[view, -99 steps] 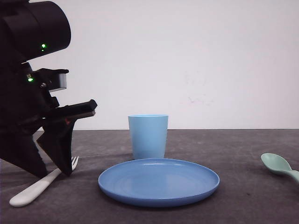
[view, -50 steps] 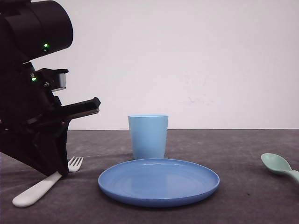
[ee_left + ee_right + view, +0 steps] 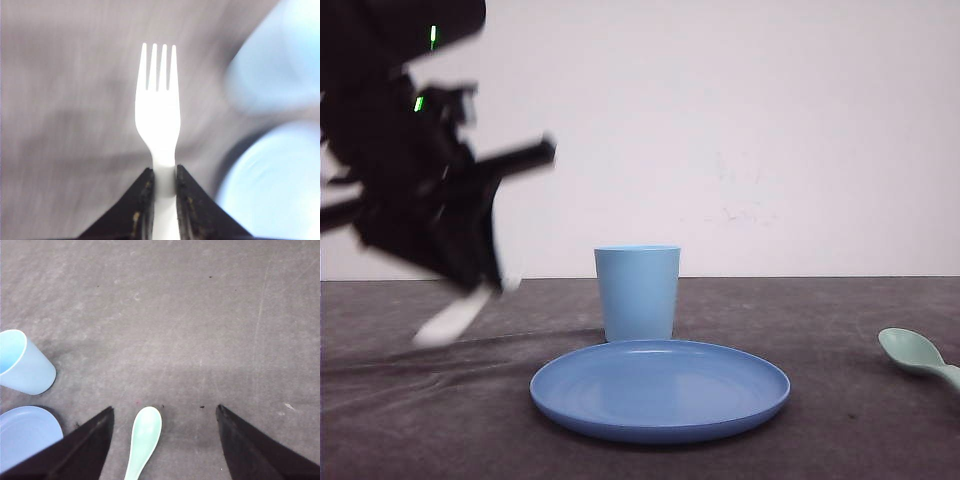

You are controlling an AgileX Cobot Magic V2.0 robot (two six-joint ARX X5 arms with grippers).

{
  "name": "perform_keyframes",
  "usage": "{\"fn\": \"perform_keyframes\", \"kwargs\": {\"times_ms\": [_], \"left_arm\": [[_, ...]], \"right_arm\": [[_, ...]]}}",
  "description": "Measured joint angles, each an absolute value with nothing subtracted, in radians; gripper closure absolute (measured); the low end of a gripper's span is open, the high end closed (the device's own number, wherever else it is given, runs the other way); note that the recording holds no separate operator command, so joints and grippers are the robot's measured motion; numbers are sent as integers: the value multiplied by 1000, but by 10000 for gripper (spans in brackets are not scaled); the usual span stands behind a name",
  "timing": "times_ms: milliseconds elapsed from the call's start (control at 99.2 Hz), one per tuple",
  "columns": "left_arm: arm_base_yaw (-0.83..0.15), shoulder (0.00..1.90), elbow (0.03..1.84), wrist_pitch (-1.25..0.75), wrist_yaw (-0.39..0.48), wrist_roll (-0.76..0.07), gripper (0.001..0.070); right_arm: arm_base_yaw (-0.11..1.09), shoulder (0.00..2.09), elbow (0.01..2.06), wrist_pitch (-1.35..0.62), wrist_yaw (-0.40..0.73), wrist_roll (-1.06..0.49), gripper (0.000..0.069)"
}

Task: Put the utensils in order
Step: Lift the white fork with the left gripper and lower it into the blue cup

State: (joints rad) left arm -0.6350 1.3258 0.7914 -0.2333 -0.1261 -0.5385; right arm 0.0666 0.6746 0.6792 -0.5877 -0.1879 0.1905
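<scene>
The white fork [image 3: 158, 115], flat on the worktop [image 3: 840, 400] a second ago, now hangs clear left of the cup [image 3: 637, 292], pinched in the left gripper [image 3: 162, 172]; the right gripper's [image 3: 162, 440] jaws gape above the spoon [image 3: 144, 440], unlifted.

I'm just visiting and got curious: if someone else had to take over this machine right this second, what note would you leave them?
Left gripper: shut on the white fork, held off the table, blurred in the front view, so it is moving.
Right gripper: open, above the mint-green spoon, not touching it.
The spoon lies on the table to the right of the blue plate; the light blue cup stands behind the plate.
Done: fork picked up.
Left: set the fork down in its place, probably by the plate, then pick up and place the spoon.
</scene>
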Motion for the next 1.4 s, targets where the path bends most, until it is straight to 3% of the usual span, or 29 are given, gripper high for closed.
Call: {"fn": "perform_keyframes", "kwargs": {"times_ms": [262, 413, 534, 867, 1159, 1401], "left_arm": [[-676, 1240, 796, 131, -208, -397, 671], [-703, 1303, 796, 400, -209, -276, 671], [-706, 1399, 796, 551, -209, -230, 671], [-712, 1668, 796, 816, -204, -210, 671], [-725, 1763, 796, 835, -204, -210, 665], [-725, 1763, 796, 825, -204, -213, 497]], "right_arm": [[67, 675, 679, -554, -184, 189, 287], [67, 675, 680, -510, -184, 188, 287], [67, 675, 680, -484, -183, 186, 287], [67, 675, 680, -471, -157, 179, 287], [67, 675, 680, -470, -157, 179, 287], [67, 675, 680, -502, -157, 179, 287]]}}
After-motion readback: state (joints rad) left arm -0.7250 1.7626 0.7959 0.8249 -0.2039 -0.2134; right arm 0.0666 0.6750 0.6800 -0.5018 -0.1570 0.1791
